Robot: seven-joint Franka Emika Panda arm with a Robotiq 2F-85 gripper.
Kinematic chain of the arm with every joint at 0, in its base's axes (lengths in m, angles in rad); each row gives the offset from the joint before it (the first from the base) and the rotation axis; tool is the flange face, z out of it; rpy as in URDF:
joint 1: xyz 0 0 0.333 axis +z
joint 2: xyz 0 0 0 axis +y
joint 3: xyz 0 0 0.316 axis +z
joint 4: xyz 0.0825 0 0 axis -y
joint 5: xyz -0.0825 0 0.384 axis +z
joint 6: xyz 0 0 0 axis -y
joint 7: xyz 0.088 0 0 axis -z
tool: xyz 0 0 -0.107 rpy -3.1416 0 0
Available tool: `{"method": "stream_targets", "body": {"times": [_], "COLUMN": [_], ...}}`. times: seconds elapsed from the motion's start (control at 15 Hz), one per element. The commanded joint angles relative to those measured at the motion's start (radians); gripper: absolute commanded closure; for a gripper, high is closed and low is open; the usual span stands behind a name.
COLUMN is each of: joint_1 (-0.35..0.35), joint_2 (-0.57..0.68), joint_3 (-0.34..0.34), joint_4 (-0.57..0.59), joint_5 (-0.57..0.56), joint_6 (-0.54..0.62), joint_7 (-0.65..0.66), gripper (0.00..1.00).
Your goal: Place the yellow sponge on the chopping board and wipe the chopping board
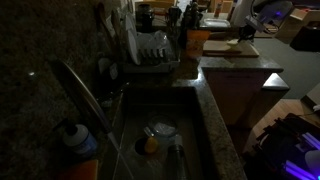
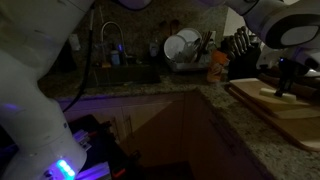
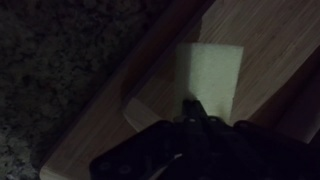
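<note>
Hanging down over the board (image 3: 265, 40), the gripper (image 3: 190, 115) shows in the wrist view as a dark mass whose fingertips draw close together at the near edge of the sponge (image 3: 212, 75). They touch that edge, the jaws shut or nearly so, but the gloom hides whether they pinch it or merely rest on it. The sponge lies flat on the board, a pale rectangle near the board's long edge, with the dark speckled countertop (image 3: 50, 70) just beyond that edge. In an exterior view the gripper (image 2: 286, 88) stands upright with its tips down on the board (image 2: 290, 118), and the arm (image 2: 285, 25) reaches in from above, its last links bent over toward the board; the sponge under the tips shows there as a pale block. That view also shows a knife block (image 2: 240, 45) just behind the board, an orange lump (image 2: 217, 70) beside it, and a dish rack (image 2: 185, 50) and faucet (image 2: 110, 35) farther along the counter. In an exterior view from over the sink (image 1: 200, 110), the board (image 1: 230, 50) is a small tan slab far off at the counter's corner, with part of the arm (image 1: 270, 10) above it; the gripper itself can be picked out there, dark over the board.
</note>
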Motion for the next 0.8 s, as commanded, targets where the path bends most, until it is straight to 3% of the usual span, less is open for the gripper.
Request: {"method": "stream_targets", "body": {"times": [0.0,0.33,0.73], "joint_1": [0.014,0.041,0.026], "joint_2": [0.043,0.064,0.074], "joint_3": [-0.036,-0.074,-0.042], "joint_4": [0.086,0.104,0.088], "joint_5": [-0.048,-0.166,-0.147], "joint_6": [-0.074,-0.135,-0.137], "joint_7": [0.125,0.251,0.207], "gripper": [1.00,1.00,1.00]}}
